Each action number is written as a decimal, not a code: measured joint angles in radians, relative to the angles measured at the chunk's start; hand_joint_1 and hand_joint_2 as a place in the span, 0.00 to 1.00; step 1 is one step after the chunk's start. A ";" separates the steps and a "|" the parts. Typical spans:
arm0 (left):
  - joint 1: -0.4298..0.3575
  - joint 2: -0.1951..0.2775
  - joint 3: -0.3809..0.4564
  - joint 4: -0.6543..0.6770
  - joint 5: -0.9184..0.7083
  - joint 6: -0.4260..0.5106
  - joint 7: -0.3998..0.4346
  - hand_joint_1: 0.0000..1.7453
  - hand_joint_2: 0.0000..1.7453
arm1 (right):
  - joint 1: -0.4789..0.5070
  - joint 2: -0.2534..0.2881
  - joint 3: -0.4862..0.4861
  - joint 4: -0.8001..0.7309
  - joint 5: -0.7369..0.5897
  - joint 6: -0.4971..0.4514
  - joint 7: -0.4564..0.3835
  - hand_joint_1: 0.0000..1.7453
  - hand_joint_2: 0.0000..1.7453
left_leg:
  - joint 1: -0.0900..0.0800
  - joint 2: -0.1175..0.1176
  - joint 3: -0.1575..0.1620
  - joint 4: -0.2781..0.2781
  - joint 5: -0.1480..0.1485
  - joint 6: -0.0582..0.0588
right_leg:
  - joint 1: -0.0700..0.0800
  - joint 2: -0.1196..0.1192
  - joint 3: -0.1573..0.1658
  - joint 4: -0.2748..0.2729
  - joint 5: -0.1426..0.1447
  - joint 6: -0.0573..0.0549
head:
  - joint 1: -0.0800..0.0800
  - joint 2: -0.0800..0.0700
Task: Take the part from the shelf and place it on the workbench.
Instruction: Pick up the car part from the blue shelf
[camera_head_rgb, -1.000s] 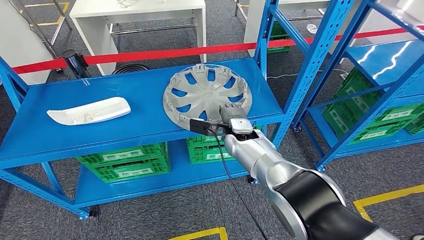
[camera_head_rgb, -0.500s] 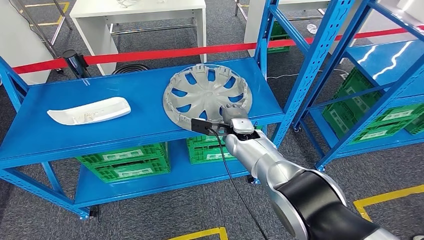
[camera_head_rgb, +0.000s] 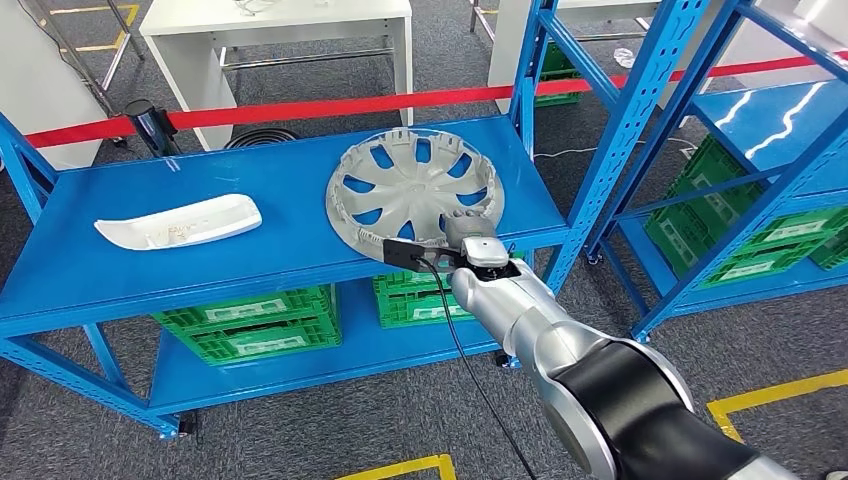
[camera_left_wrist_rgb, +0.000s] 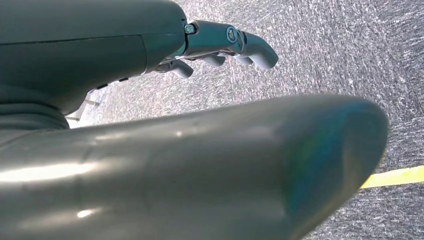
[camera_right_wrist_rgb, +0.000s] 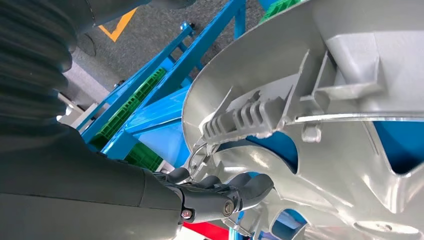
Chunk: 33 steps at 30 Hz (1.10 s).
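Head view | R hand (camera_head_rgb: 466, 232) fingers curled on hubcap (camera_head_rgb: 412, 184) rim

Blue shelf rack (camera_head_rgb: 90, 290) with a second blue rack (camera_head_rgb: 770, 110) to its right. A white elongated tray-like piece (camera_head_rgb: 178, 222), possibly a moulded cover, lies on the left of the top shelf. Green crates (camera_head_rgb: 250, 325) sit on the lower shelf. Behind, red barrier tape (camera_head_rgb: 300, 107) stretches before a white table (camera_head_rgb: 275, 20). Yellow floor lines (camera_head_rgb: 770, 395) mark the grey carpet.
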 joint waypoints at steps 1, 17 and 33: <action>0.000 0.000 0.000 0.000 0.000 0.000 0.000 0.00 0.00 | 0.000 0.000 0.000 0.000 0.003 0.001 -0.001 0.00 1.00 | 0.000 0.000 0.000 0.000 0.000 0.000 | 0.000 0.000 0.000 0.000 0.000 0.000 | 0.000 0.000; -0.007 -0.001 0.000 0.000 -0.009 0.000 0.001 0.00 0.00 | 0.010 -0.012 -0.008 0.000 -0.011 -0.049 -0.013 0.00 1.00 | 0.000 0.000 0.000 0.000 0.000 0.000 | 0.000 0.000 0.000 0.000 0.000 0.000 | 0.000 0.000; -0.008 -0.001 0.000 0.000 -0.011 0.000 0.002 0.00 0.00 | 0.015 -0.016 -0.008 0.000 -0.005 -0.057 -0.014 0.00 1.00 | 0.000 0.000 0.001 0.000 0.000 0.000 | 0.000 0.000 0.000 0.000 0.000 0.000 | 0.000 0.000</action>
